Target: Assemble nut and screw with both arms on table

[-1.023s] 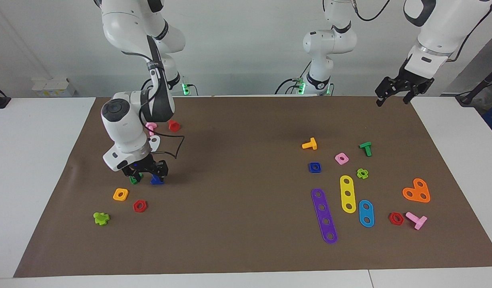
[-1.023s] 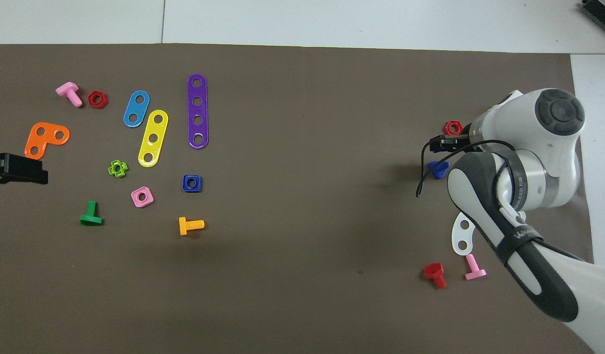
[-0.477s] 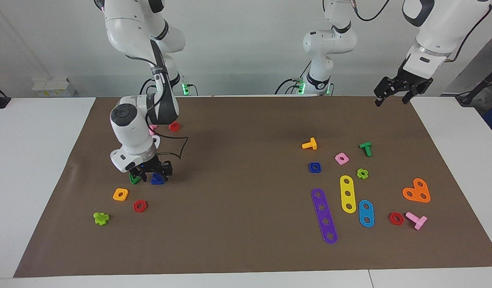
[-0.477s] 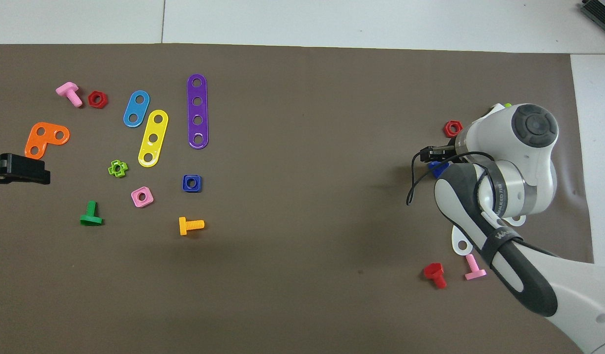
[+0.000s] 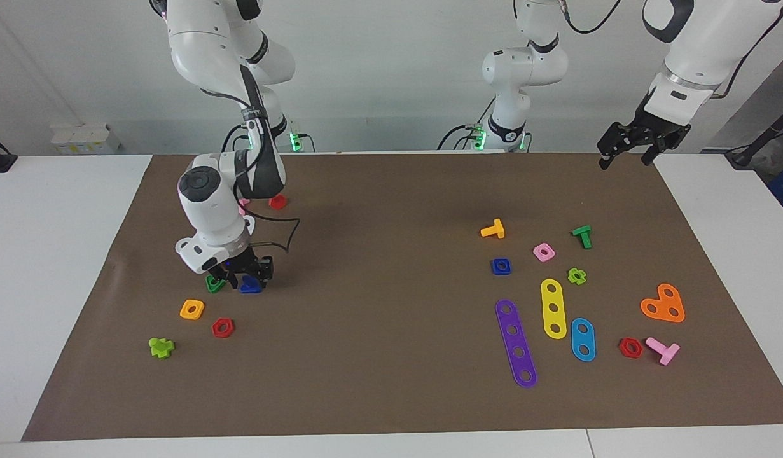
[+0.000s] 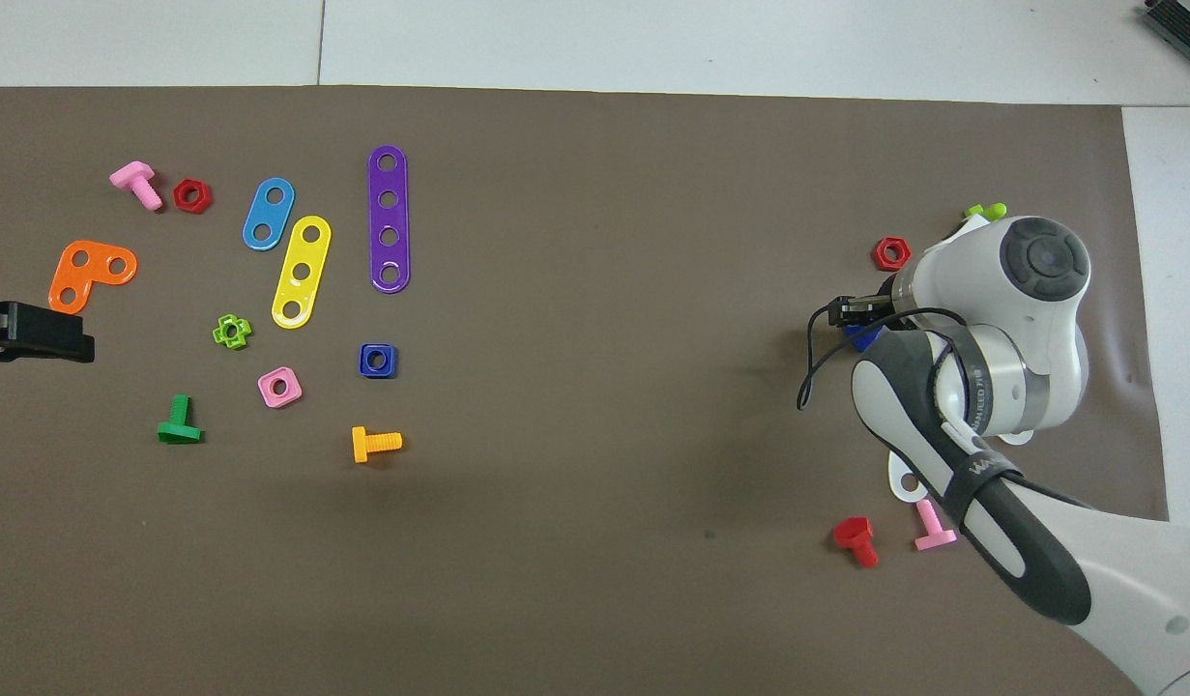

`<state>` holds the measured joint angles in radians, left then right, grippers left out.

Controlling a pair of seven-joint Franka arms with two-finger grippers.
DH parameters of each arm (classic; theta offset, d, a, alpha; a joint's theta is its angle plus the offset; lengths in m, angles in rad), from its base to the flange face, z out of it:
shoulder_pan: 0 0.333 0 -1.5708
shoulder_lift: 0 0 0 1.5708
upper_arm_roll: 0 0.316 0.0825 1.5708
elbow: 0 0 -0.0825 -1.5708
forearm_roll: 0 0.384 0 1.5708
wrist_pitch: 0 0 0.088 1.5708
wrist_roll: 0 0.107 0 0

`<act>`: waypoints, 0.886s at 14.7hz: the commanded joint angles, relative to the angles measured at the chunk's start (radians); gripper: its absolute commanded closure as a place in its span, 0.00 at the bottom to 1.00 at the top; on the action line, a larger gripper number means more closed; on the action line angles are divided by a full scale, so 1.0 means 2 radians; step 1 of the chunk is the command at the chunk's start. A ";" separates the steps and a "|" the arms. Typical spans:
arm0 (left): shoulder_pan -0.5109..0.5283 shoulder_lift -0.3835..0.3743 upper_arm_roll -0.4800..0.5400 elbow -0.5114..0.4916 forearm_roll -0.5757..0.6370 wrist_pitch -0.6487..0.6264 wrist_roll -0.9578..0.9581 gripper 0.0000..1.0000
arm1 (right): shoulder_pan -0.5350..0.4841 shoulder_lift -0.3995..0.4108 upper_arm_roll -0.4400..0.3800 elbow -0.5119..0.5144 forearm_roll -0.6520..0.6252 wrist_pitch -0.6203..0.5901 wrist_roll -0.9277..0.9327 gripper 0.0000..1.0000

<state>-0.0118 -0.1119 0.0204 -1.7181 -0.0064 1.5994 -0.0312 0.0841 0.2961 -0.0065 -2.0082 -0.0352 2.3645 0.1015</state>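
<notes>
R gripper (image 5: 242, 278) sat down on the blue screw (image 5: 250, 287), grip unclear; L gripper (image 5: 626, 149) spread wide, waiting well apart from the screw.

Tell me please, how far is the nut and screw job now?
Nothing is joined yet. The right gripper is down at the blue screw on the mat; a grip is unclear. The blue nut lies untouched. The left gripper waits, open. Picking both up and joining remain.
</notes>
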 commanded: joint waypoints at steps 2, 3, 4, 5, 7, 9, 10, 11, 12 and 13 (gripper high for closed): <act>0.003 -0.008 -0.003 -0.019 0.008 0.008 0.003 0.00 | -0.006 -0.014 0.002 -0.014 0.010 0.004 -0.027 0.82; 0.003 -0.008 -0.003 -0.021 0.006 0.007 0.003 0.00 | -0.006 -0.015 0.003 -0.014 0.010 0.003 -0.028 0.94; 0.002 -0.008 -0.003 -0.022 0.005 0.007 0.002 0.00 | -0.004 -0.018 0.003 -0.014 0.010 0.000 -0.028 1.00; -0.001 -0.004 -0.003 -0.027 0.002 0.008 0.002 0.00 | -0.001 -0.022 0.003 -0.013 0.010 -0.008 -0.026 1.00; -0.003 0.010 -0.003 -0.031 -0.014 0.021 0.000 0.00 | 0.005 -0.024 0.009 0.004 0.010 -0.008 -0.019 1.00; -0.006 0.034 -0.003 -0.040 -0.015 0.042 0.000 0.03 | 0.020 -0.020 0.010 0.026 0.010 -0.008 0.013 1.00; -0.014 0.045 -0.004 -0.043 -0.015 0.057 -0.001 0.03 | 0.038 -0.018 0.011 0.030 0.010 -0.006 0.046 1.00; -0.024 0.060 -0.004 -0.044 -0.015 0.073 -0.004 0.03 | 0.057 -0.018 0.010 0.032 0.010 -0.003 0.082 1.00; -0.032 0.077 -0.004 -0.044 -0.015 0.091 -0.006 0.04 | 0.074 -0.017 0.011 0.035 0.010 -0.003 0.114 1.00; -0.042 0.087 -0.004 -0.051 -0.015 0.112 -0.010 0.05 | 0.087 -0.016 0.011 0.037 0.010 -0.003 0.144 1.00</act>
<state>-0.0523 0.0175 0.0043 -1.8057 -0.0253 1.7529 -0.0329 0.2124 0.2605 0.0124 -1.9469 -0.0319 2.3605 0.2889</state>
